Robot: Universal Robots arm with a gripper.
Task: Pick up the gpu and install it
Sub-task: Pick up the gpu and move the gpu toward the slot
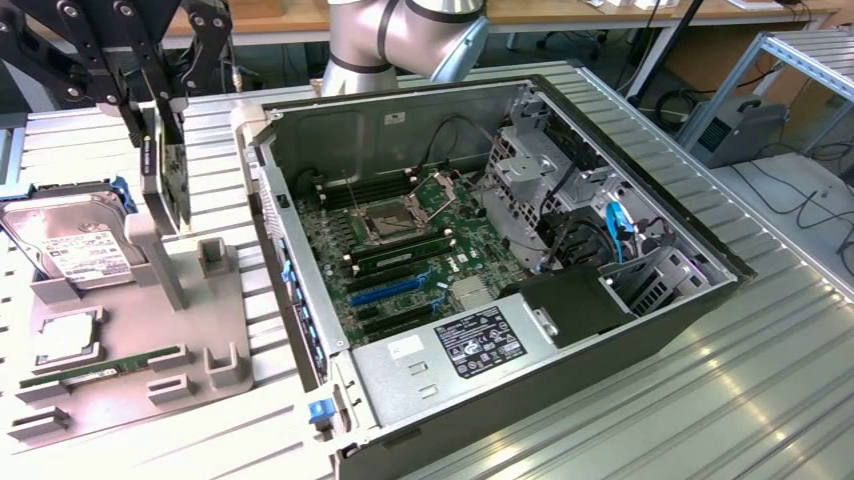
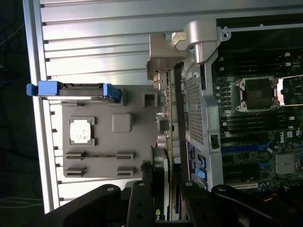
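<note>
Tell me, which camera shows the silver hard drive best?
The exterior view: the hard drive rests on the grey tray, white label facing the camera. The wrist view sees the drive edge-on, mostly its blue side rails.

Hard drive (image 1: 74, 250), CPU (image 1: 64, 338), RAM stick (image 1: 107, 366) on grey holder tray (image 1: 187, 305).

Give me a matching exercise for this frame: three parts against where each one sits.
1. thin black gpu card with silver bracket
2. boxy silver hard drive with white label
3. narrow green RAM stick

A. standing on edge in the grey tray
B. seated in a blue carrier
C. upright, clamped in the black gripper

Pairs: 1-C, 2-B, 3-A
</note>
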